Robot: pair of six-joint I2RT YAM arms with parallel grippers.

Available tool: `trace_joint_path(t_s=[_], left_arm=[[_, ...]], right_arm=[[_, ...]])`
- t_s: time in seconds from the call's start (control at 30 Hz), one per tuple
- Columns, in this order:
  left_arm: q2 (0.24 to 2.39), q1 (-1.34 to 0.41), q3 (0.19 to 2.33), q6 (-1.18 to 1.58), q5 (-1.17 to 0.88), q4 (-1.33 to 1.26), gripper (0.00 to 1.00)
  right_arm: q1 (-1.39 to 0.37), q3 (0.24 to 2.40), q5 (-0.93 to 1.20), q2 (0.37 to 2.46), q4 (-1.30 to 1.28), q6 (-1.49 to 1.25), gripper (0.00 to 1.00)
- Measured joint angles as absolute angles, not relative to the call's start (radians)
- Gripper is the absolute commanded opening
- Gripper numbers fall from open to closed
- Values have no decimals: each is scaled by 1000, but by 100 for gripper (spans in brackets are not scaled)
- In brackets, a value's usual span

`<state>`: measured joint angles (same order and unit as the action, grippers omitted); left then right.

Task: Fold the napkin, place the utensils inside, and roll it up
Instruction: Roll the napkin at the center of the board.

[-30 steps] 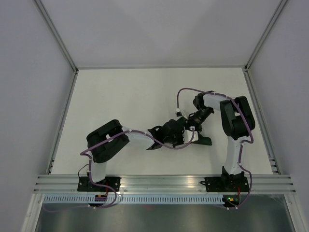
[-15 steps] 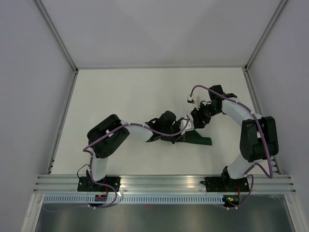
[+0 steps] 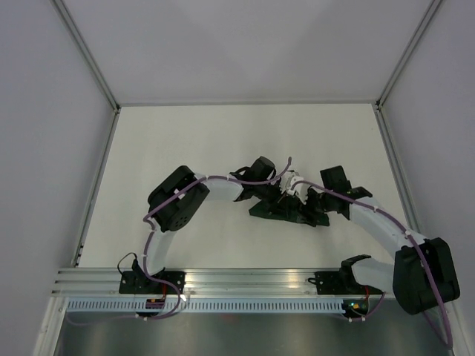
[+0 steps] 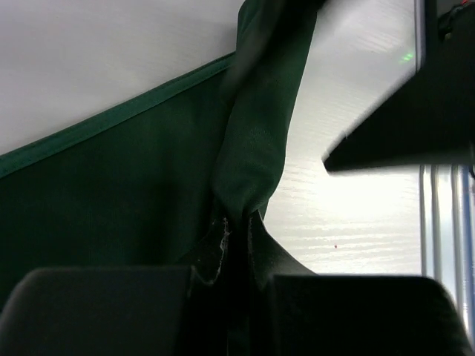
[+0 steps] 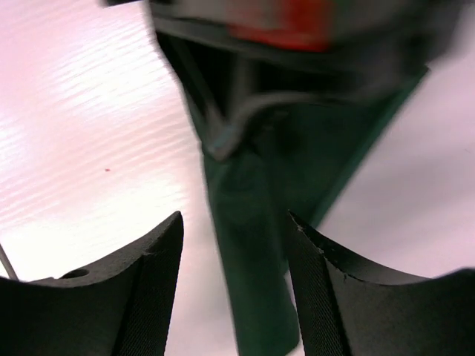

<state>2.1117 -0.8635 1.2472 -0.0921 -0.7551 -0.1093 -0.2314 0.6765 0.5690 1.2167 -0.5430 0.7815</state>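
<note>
Change of grip, mostly: spreading the right gripper from a narrower stance a second ago to a clearly wider one, fingers now standing apart on either side of a ridge of the napkin and clasping nothing. Swinging the right arm round too, from reaching in over the far side to coming in low from the near right. Still pinching with the left gripper, all but closed on a raised fold of the cloth (plainest in the left wrist view). Keeping the napkin bunched into a narrow dark strip near the middle of the table, between the two grippers, still about where it lay. Seeing no utensils anywhere. Judging from this: leaving the hold to the left side, probably freeing the right for a fresh hold farther along the fold. Folding not yet finished, with loading and rolling yet to come.
</note>
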Motion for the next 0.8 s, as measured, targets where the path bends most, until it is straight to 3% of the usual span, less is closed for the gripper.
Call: trace_joint_path(t_s=[0.2, 0.5, 0.67, 0.7, 0.73, 0.8], left_arm=[[2151, -850, 1303, -42, -823, -44, 2], [2174, -839, 1324, 20, -894, 19, 6], [2189, -829, 1339, 50, -927, 47, 9], [2191, -828, 1340, 54, -928, 50, 11], [2192, -827, 1341, 57, -928, 51, 16], [2193, -825, 1344, 63, -926, 55, 20]], right_arm=[[-410, 532, 466, 1108, -444, 775, 64], [-496, 472, 363, 1112, -323, 774, 63], [-522, 458, 337, 1142, -294, 778, 51], [-524, 458, 337, 1151, -292, 779, 46], [-527, 458, 337, 1161, -291, 780, 35], [-531, 458, 340, 1174, -292, 779, 28]])
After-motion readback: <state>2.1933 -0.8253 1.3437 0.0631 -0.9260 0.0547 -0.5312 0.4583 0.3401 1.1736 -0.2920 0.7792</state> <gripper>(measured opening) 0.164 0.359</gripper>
